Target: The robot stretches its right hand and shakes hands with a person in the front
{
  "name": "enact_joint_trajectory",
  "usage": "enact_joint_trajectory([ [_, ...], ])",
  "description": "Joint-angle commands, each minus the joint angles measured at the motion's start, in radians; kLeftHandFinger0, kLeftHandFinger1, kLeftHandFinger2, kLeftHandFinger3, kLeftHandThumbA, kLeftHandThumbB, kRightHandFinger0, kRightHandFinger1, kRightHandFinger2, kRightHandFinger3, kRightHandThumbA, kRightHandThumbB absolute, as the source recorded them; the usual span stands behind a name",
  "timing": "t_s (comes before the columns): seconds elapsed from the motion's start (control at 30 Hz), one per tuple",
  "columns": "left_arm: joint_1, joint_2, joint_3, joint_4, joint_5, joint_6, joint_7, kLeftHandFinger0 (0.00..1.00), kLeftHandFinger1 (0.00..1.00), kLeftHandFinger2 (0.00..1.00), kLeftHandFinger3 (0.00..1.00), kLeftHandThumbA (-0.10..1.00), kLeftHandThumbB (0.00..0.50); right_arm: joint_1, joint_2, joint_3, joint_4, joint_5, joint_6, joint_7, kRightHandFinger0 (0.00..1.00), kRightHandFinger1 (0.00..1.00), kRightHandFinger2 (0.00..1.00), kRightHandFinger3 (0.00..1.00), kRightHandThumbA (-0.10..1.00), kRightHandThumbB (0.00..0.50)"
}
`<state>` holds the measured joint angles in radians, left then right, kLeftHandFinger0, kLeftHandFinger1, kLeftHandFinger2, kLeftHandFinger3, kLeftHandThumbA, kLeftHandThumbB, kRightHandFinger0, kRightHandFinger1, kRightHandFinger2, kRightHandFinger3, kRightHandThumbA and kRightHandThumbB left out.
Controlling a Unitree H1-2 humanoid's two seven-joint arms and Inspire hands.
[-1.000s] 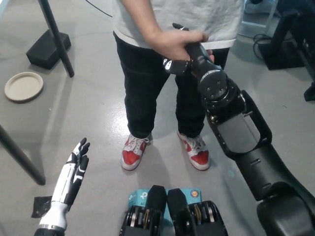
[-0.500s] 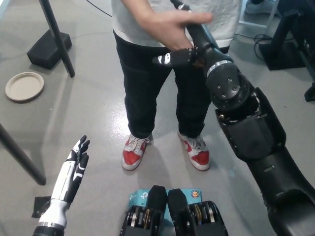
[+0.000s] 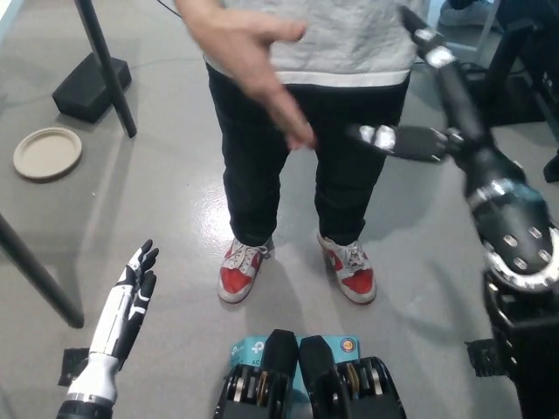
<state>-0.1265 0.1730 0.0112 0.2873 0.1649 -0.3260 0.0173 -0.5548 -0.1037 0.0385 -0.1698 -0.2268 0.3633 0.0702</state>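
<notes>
Head view, handshake released. Nearest, at lower left, the white left hand (image 3: 125,305) rests low with its fingers extended and slightly apart, holding nothing; a small dark patch (image 3: 73,365) lies on the grey floor (image 3: 157,201) just beside its wrist. Ahead of that hand and to its right stand the person's red-and-white shoes (image 3: 238,271), flat on the floor, below black trousers (image 3: 262,166). On the opposite side the black right arm (image 3: 515,236) rises from the lower right, and the right hand (image 3: 432,105) is raised at the upper right, its fingers spread and extended, one branching toward the person's legs, gripping nothing. The person's hand (image 3: 249,52), blurred, hangs open in front of the grey shirt (image 3: 349,39), well apart from the right hand and on its left; the two do not touch. Farther out, beyond the left hand, a round beige plate (image 3: 47,153) lies on the floor near a dark slanted pole (image 3: 105,65) with a black base block (image 3: 92,87).
</notes>
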Motion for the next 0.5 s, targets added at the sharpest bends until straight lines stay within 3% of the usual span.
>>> enact_joint_trajectory([
  [0.0, -0.006, 0.016, -0.001, -0.020, -0.022, -0.016, -0.017, 1.00, 1.00, 1.00, 1.00, 1.00, 0.091, 0.045, 0.034, -0.080, -0.028, 0.100, -0.117, -0.052, 1.00, 1.00, 1.00, 1.00, 1.00, 0.392],
  [0.13, -0.013, 0.011, 0.009, -0.020, -0.044, -0.013, -0.015, 1.00, 1.00, 1.00, 1.00, 1.00, 0.100, 0.136, 0.038, -0.125, 0.058, 0.119, -0.266, -0.070, 1.00, 1.00, 1.00, 1.00, 1.00, 0.368],
  [0.17, -0.015, 0.013, 0.010, -0.017, -0.044, -0.021, -0.014, 1.00, 1.00, 1.00, 1.00, 1.00, 0.106, 0.159, 0.045, -0.138, 0.087, 0.149, -0.299, -0.063, 1.00, 1.00, 1.00, 1.00, 1.00, 0.341],
  [0.23, -0.025, 0.014, 0.015, -0.004, -0.055, -0.035, -0.014, 1.00, 1.00, 1.00, 1.00, 1.00, 0.093, 0.204, 0.050, -0.164, 0.157, 0.211, -0.343, -0.035, 1.00, 1.00, 1.00, 1.00, 1.00, 0.231],
  [0.3, -0.022, 0.011, 0.018, 0.003, -0.079, -0.051, -0.021, 1.00, 1.00, 1.00, 1.00, 1.00, 0.078, 0.244, 0.049, -0.173, 0.228, 0.240, -0.385, -0.009, 1.00, 1.00, 1.00, 1.00, 1.00, 0.203],
  [0.37, -0.017, 0.007, 0.013, 0.000, -0.089, -0.060, -0.028, 1.00, 1.00, 1.00, 1.00, 1.00, 0.077, 0.269, 0.048, -0.176, 0.315, 0.248, -0.450, -0.002, 1.00, 1.00, 1.00, 1.00, 1.00, 0.223],
  [0.47, -0.012, 0.001, 0.003, -0.004, -0.114, -0.041, -0.050, 1.00, 1.00, 1.00, 1.00, 1.00, 0.115, 0.289, 0.047, -0.175, 0.420, 0.232, -0.522, -0.020, 1.00, 1.00, 1.00, 1.00, 1.00, 0.214],
])
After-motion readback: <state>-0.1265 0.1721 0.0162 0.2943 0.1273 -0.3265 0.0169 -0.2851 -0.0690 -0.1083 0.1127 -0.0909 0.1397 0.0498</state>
